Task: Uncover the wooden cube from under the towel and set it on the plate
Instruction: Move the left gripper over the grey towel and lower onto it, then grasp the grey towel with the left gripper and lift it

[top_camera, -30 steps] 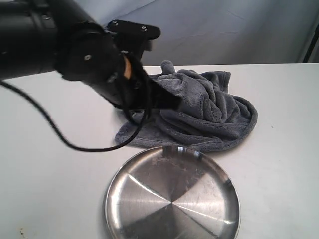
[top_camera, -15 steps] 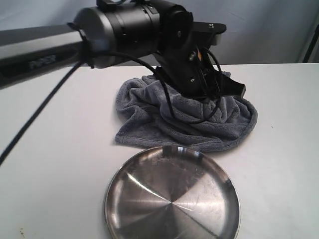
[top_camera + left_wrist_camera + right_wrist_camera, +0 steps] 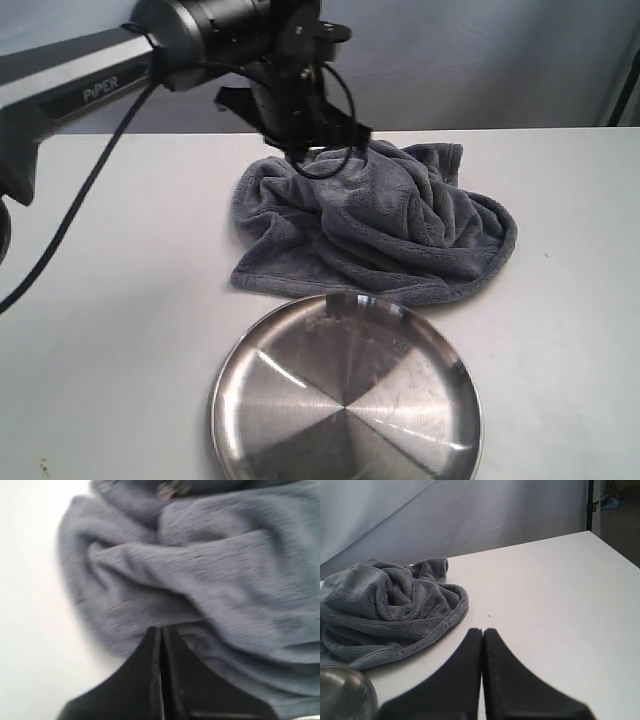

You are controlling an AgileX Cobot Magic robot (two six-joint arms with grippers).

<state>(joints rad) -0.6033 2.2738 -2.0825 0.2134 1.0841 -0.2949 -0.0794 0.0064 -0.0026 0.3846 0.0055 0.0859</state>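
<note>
Now the left hand (image 3: 161,630), closed and empty, hangs over the bunched towel (image 3: 380,225) by the surface's (image 3: 120,300) far edge; the right hand (image 3: 482,631) is closed too.

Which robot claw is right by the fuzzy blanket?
The left gripper, both fingers together at the towel's edge. The right gripper sits apart from it, above the white table.

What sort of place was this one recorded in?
Probably a robotics lab bench: a bare white table, a plain grey backdrop cloth, and only staged props, a towel and a steel plate.
</note>
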